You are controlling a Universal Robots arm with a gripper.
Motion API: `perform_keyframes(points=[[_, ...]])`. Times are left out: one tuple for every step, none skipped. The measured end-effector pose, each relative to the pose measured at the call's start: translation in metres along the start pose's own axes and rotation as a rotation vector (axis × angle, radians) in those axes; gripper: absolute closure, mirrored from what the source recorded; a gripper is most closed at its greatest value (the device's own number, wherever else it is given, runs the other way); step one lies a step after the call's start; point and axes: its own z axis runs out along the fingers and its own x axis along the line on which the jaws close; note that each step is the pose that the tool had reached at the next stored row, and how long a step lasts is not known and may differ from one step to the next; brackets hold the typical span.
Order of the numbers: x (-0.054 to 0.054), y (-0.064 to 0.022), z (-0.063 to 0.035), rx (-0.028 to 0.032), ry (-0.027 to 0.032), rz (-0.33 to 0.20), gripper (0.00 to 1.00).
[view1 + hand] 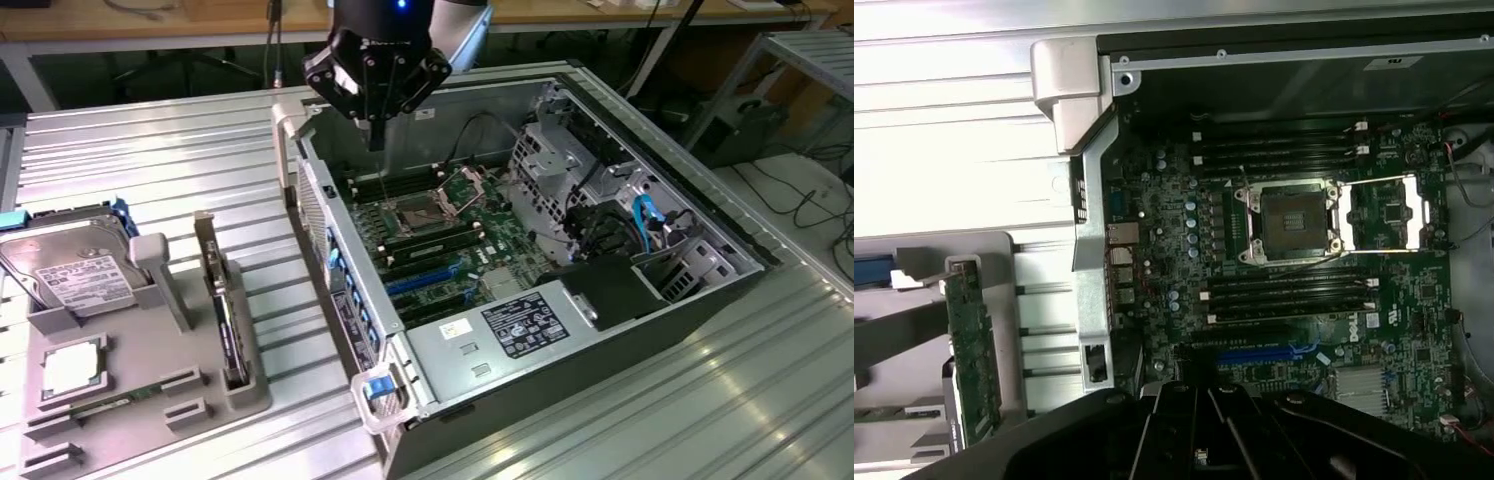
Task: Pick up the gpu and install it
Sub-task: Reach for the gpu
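Arm: it enters from the top edge of the exterior view, with the wrist pointing straight down over the far end of the open case.
Gripper [378, 140]: closed, its fingers meeting in one narrow tip with nothing held; it hangs over the motherboard and is well apart from the gpu.
Table [160, 150]: ribbed metal sheet that bears both the tray and the case.
Tray [247, 400]: a grey moulded holder at the exterior view's left, with several slots.
Hard drive [67, 268]: silver with a white label, leaning in the tray's far slot.
CPU chip [74, 365]: small, square and silver, lying flat in a pocket nearer the camera.
Gpu [232, 335]: it stands on edge in the long slot on the tray's right side, with its silver bracket [204, 240] upright at the far end. In the wrist view the card [972, 350] shows green, in the grey holder, beside the case wall but not touching it.
Case [354, 330]: a computer tower lying on its side with the side panel off, just beside the tray on the exterior view's right.
Motherboard [467, 245]: green, on the floor of the case.
CPU socket [420, 215]: bare, with memory slots on both sides; the wrist view shows it lit [1291, 220].
Blue slots [430, 275]: expansion slots near the socket, with no card seated in them.
Power supply [514, 330]: a grey box with a dark label at the near end of the case.
Drive cage [561, 150]: metal frame on the right side of the case, with blue cables [647, 222] beside it.
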Motion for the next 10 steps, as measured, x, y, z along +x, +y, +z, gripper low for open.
perform_keyframes(points=[[0.001, -0.0001, 0.0, 0.0, 0.0, 0.0, 0.89], [0.003, -0.0002, -0.0001, 0.0, 0.0, 0.0, 0.89], [0.004, -0.0003, -0.0001, 0.0, 0.0, 0.0, 0.89], [0.005, -0.0004, -0.0002, 0.0001, 0.0001, 0.0, 0.89], [0.007, -0.0005, -0.0002, 0.0, 0.0, 0.0, 0.89], [0.008, -0.0006, -0.0002, 0.0, 0.0, 0.0, 0.89], [0.01, -0.0007, -0.0003, 0.0, 0.0, 0.0, 0.89], [0.012, -0.0009, -0.0003, 0.0, 0.0, 0.0, 0.89], [0.015, -0.0011, -0.0004, -0.0001, 0.0, 0.0, 0.89], [0.016, -0.0012, -0.0004, -0.0001, 0.0, 0.0, 0.89]])
